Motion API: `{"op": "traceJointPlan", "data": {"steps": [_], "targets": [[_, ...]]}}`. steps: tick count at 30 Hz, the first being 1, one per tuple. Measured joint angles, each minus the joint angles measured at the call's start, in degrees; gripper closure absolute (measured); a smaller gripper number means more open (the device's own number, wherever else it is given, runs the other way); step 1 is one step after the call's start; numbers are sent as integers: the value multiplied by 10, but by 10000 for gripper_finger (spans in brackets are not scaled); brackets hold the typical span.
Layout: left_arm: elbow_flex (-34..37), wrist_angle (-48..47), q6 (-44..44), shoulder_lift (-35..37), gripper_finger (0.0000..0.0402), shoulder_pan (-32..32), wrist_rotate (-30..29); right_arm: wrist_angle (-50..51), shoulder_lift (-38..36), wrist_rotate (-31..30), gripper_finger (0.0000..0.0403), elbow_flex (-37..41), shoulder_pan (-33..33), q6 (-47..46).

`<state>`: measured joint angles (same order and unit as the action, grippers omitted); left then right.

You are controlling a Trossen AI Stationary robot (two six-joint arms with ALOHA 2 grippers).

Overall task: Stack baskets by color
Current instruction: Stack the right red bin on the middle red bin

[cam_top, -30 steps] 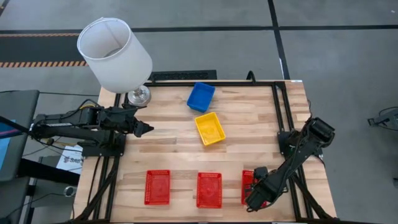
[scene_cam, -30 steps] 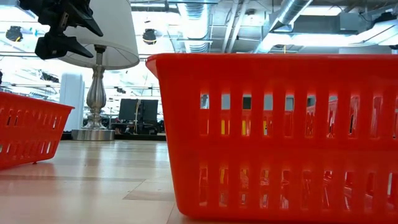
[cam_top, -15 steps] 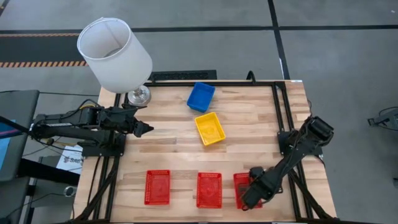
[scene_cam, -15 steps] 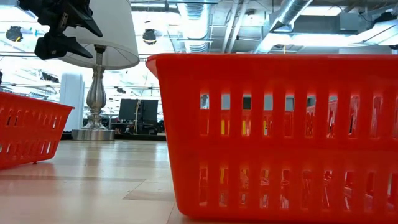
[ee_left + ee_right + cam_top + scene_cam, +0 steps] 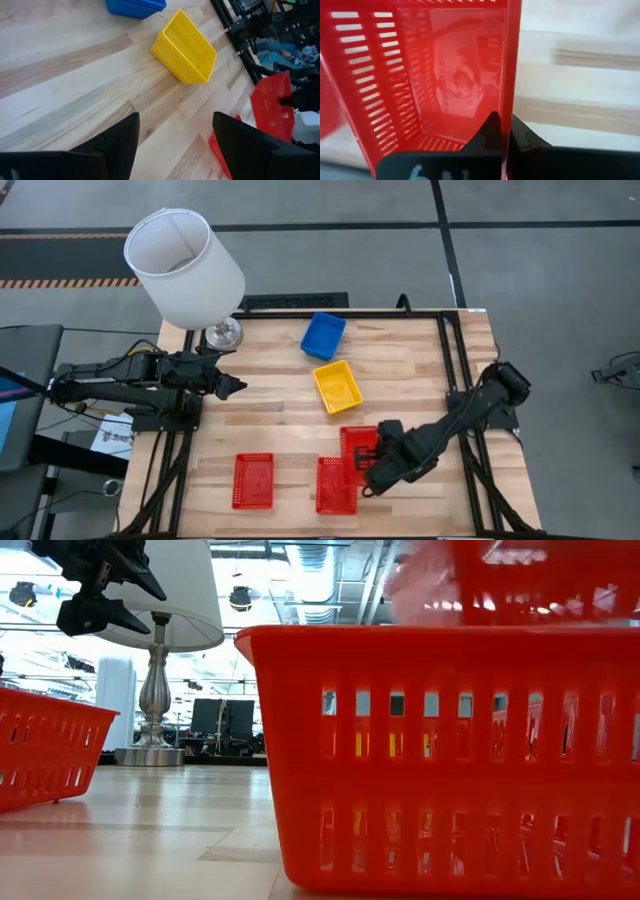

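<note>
Left arm parked over the table's [image 5: 270, 405] left edge, left gripper [image 5: 238, 388] hanging above bare wood with its fingers spread and nothing between them. White lamp [image 5: 186, 268] stands at the far left corner. Near edge, left to right: one red basket [image 5: 253, 480] flat on the wood toward the near left corner, then a second red basket [image 5: 336, 486] at mid-edge. Third red basket [image 5: 358, 445] is off the table, tilted, overlapping the far right corner of that middle one from above; the low view shows it blurred above the middle basket's rim. Right gripper [image 5: 376, 476] is clamped on that lifted basket's wall, one finger [image 5: 490, 131] inside and one outside, per the right wrist view. Right arm reaches in from the right edge. Mid-table: yellow basket [image 5: 337, 387], angled; from the left wrist view it looks like more than one nested, can't tell how many. Blue basket [image 5: 323, 335] just beyond it near the far edge, the two close but apart.
</note>
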<state>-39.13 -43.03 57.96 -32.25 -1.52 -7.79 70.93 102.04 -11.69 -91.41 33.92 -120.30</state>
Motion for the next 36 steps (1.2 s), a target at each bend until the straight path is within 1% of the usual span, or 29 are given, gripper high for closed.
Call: {"op": "traceJointPlan", "data": {"steps": [3, 6, 13, 15, 22, 29, 36], "targets": [[0, 0, -3, 0, 161, 0, 0, -58, 9, -5, 398, -3, -9, 19], [0, 0, -4, 0, 161, 0, 4, -123, 43, -8, 398, -3, -11, 27], [0, -1, -4, 0, 161, 0, 16, -239, 102, -9, 398, -2, 5, -2], [0, -1, -4, 0, 161, 0, 19, -240, 110, -10, 398, -5, 12, -20], [0, -1, -4, 0, 161, 0, 21, -179, 114, -12, 398, -14, 38, -71], [0, -1, -4, 0, 161, 0, 20, -203, 116, -3, 398, -14, 35, -26], [0, -1, -4, 0, 161, 0, 19, -194, 116, -2, 398, -14, 26, -2]]}}
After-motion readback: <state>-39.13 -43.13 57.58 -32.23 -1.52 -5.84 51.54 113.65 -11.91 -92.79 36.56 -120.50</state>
